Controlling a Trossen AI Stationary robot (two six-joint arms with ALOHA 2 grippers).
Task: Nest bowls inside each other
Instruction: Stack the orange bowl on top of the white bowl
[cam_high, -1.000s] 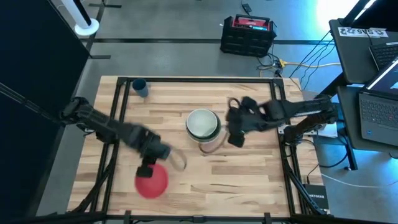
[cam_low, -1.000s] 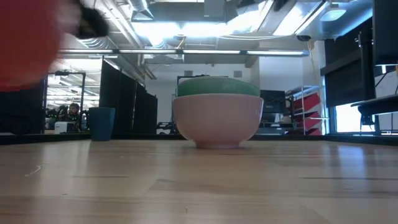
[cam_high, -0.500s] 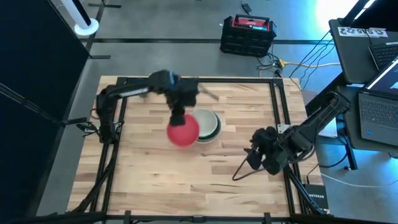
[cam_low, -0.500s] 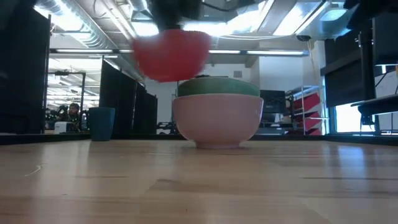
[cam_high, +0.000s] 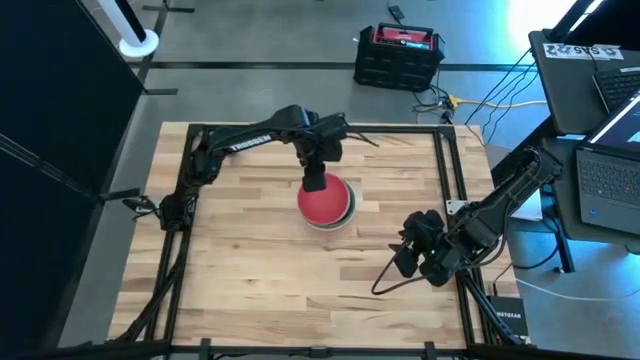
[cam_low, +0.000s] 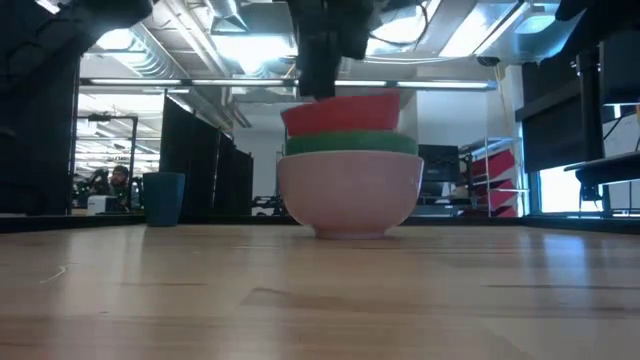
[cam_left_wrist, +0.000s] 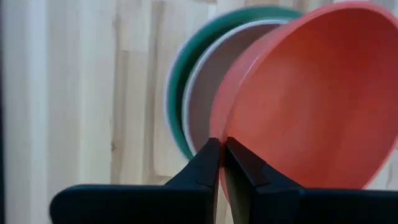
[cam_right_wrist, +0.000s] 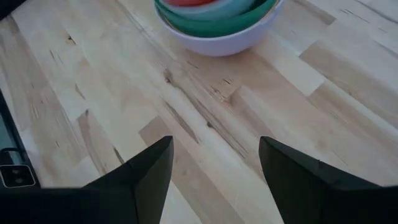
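A red bowl (cam_high: 327, 204) hangs over a stack of bowls in the middle of the table, with my left gripper (cam_high: 316, 183) shut on its rim. In the low view the red bowl (cam_low: 341, 111) sits slightly tilted right at the mouth of a green bowl (cam_low: 350, 143). The green bowl is nested in an off-white bowl (cam_low: 350, 192) that stands on its base. The left wrist view shows a white bowl (cam_left_wrist: 200, 102) inside the green one (cam_left_wrist: 176, 87). My right gripper (cam_high: 406, 256) hovers open near the table's right edge, holding nothing. My left gripper pinches the red bowl's rim (cam_left_wrist: 219, 132) on the side toward the table's far edge, one finger inside the bowl and one outside. The fingers (cam_low: 318, 82) come from above, pointing down. The bowl hangs mouth up, slightly tilted; whether it touches the stack I cannot tell.
A blue cup (cam_low: 163, 198) stands toward the far left of the table. A black metal frame (cam_high: 453, 160) borders the table. Bare wood (cam_right_wrist: 205, 118) lies between my right gripper (cam_right_wrist: 214, 165) and the stack (cam_right_wrist: 217, 25). Laptops and cables sit beyond the right edge.
My left gripper has carried the red bowl from the near left part of the table toward the far edge and right, over the stack, and risen a little. My right gripper has drawn away from the stack toward the near right edge, lower and rolled.
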